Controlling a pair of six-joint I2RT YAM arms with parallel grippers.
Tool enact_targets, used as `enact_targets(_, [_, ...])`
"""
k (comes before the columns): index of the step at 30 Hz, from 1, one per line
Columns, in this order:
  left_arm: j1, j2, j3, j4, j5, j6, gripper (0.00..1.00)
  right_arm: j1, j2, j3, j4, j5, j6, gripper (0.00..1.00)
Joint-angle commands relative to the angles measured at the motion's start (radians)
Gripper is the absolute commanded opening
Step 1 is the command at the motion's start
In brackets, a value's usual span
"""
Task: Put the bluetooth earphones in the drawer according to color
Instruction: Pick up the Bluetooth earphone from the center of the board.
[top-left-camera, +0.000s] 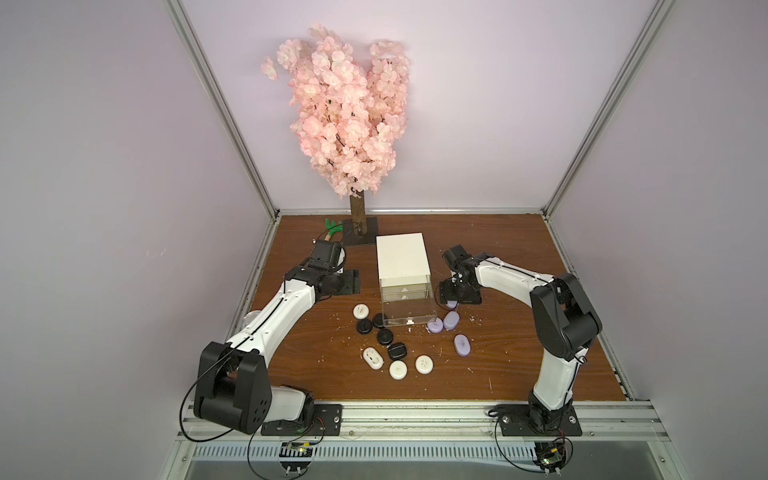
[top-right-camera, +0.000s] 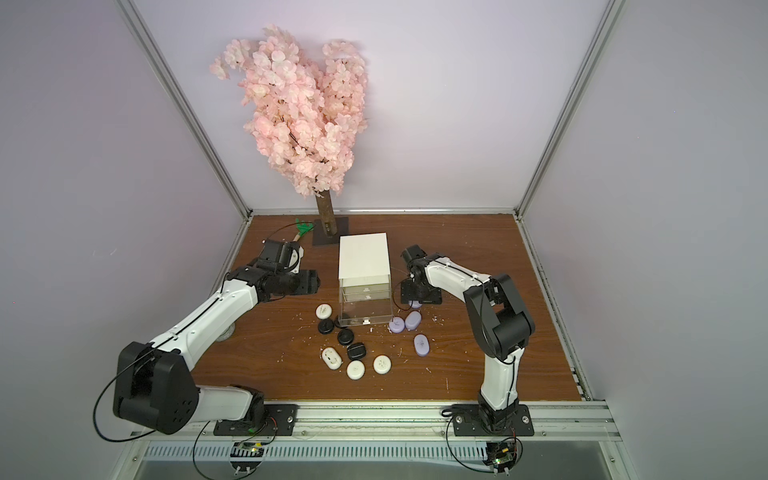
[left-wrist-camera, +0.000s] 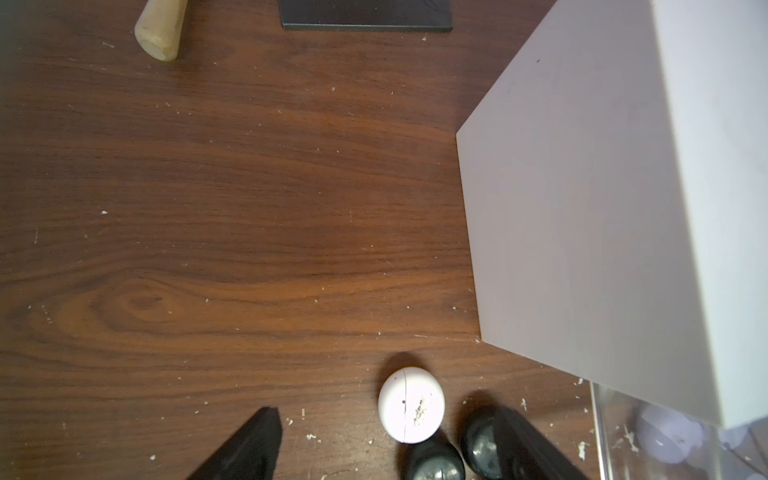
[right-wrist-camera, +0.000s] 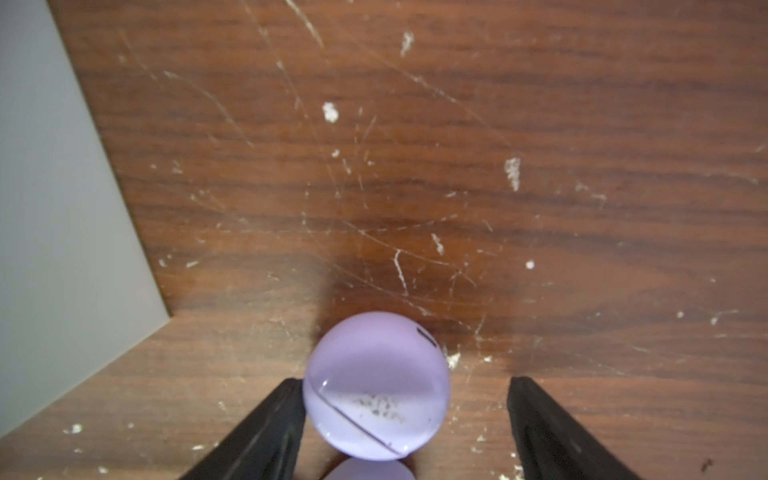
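Observation:
The white drawer cabinet (top-left-camera: 402, 257) stands mid-table with its clear bottom drawer (top-left-camera: 409, 318) pulled out. Bluetooth earphones lie in front of it: white cases (top-left-camera: 398, 369), black cases (top-left-camera: 385, 336) and lavender cases (top-left-camera: 462, 345). My right gripper (right-wrist-camera: 407, 382) is low beside the cabinet's right side and open. A lavender case (right-wrist-camera: 376, 374) sits between its fingers; one finger touches it and the other stands apart. My left gripper (left-wrist-camera: 386, 411) hovers open left of the cabinet, near a white case (left-wrist-camera: 411, 405) and two black cases (left-wrist-camera: 434, 461).
A pink blossom tree (top-left-camera: 349, 124) on a dark base plate (top-left-camera: 359, 237) stands behind the cabinet, with a green rake (top-left-camera: 332, 227) and its wooden handle (left-wrist-camera: 160, 29) beside it. A round metallic thing (top-right-camera: 227, 332) shows under the left arm. White crumbs litter the wooden table (top-left-camera: 519, 374).

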Motion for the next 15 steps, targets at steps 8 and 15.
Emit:
enact_targets(8, [0.012,0.012,-0.011,0.004,0.01,0.006,0.84,-0.002,0.055,0.072,-0.021,-0.005,-0.017,0.73])
enact_targets(15, [0.012,0.017,-0.011,0.005,0.012,0.008,0.84,0.0,0.045,0.057,-0.02,-0.004,-0.015,0.63])
